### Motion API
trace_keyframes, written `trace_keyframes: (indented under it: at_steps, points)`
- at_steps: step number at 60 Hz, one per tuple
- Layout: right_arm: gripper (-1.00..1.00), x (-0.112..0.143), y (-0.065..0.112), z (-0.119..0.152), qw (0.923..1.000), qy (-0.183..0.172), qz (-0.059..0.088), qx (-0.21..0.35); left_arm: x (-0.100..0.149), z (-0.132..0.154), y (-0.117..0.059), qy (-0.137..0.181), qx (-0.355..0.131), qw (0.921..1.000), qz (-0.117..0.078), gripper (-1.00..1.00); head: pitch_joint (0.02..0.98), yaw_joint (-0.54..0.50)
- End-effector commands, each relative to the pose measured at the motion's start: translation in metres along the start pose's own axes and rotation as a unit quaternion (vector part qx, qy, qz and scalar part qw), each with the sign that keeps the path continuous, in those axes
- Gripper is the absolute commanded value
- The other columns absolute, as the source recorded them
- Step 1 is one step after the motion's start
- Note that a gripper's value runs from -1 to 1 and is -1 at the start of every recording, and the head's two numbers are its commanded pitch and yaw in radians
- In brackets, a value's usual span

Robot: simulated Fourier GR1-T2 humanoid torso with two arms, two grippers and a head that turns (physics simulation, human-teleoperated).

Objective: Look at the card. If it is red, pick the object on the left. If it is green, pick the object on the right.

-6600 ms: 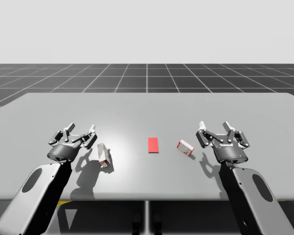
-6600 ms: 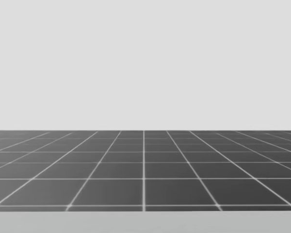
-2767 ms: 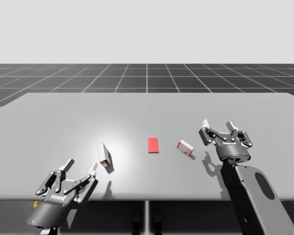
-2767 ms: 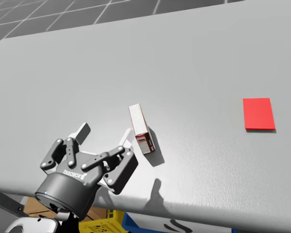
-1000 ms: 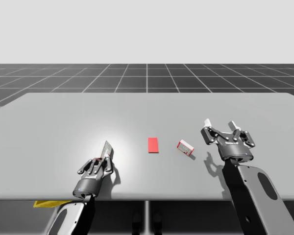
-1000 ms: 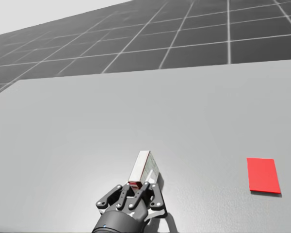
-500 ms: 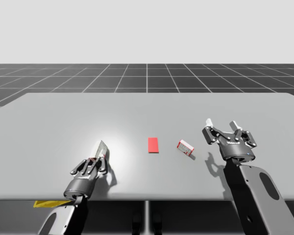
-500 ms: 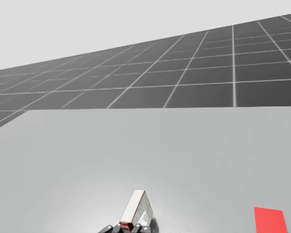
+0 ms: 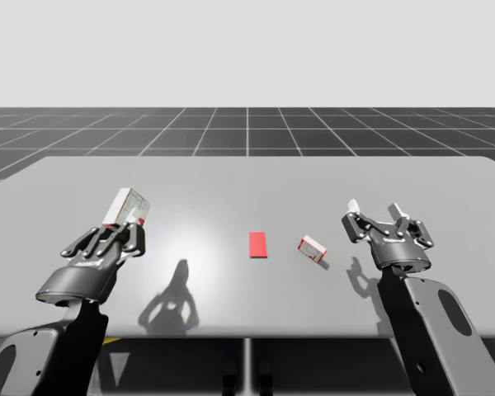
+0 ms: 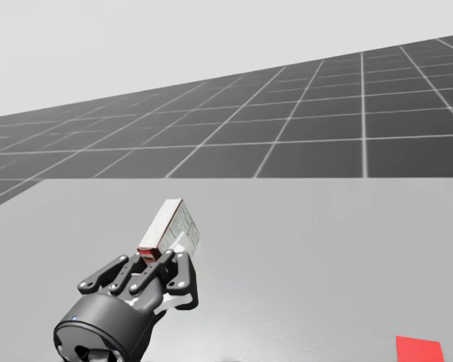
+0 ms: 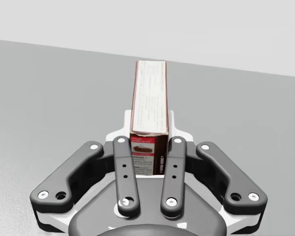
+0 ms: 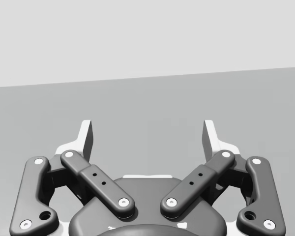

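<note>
Card (image 9: 257, 244), red, flat at the middle of the table (image 9: 247, 177), so we take the left object: a slim white-and-red box (image 11: 149, 110). Our left gripper (image 11: 149, 132) clamps its near end from both sides, the long axis running straight out ahead of the fingers, the box held above the table's left part. Our right gripper (image 12: 148, 132) stands spread and bare near the other small box (image 9: 312, 247); the left arm needs no help.
</note>
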Motion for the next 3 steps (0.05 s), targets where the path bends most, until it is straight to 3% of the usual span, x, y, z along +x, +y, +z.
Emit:
trace_keyframes:
  at_steps: [1, 3]
  points:
    - [-1.0, 0.0, -0.001, -0.001, 1.0, -0.001, 0.0, -0.001, 0.056, -0.011, -0.015, -0.066, -0.052, 0.9963, -0.016, 1.0, 0.458, 0.37]
    - [-1.0, 0.0, -0.001, -0.001, 1.0, -0.001, 0.0, -0.002, 0.07, -0.011, -0.017, -0.083, -0.053, 0.9949, -0.021, 1.0, 0.456, 0.38]
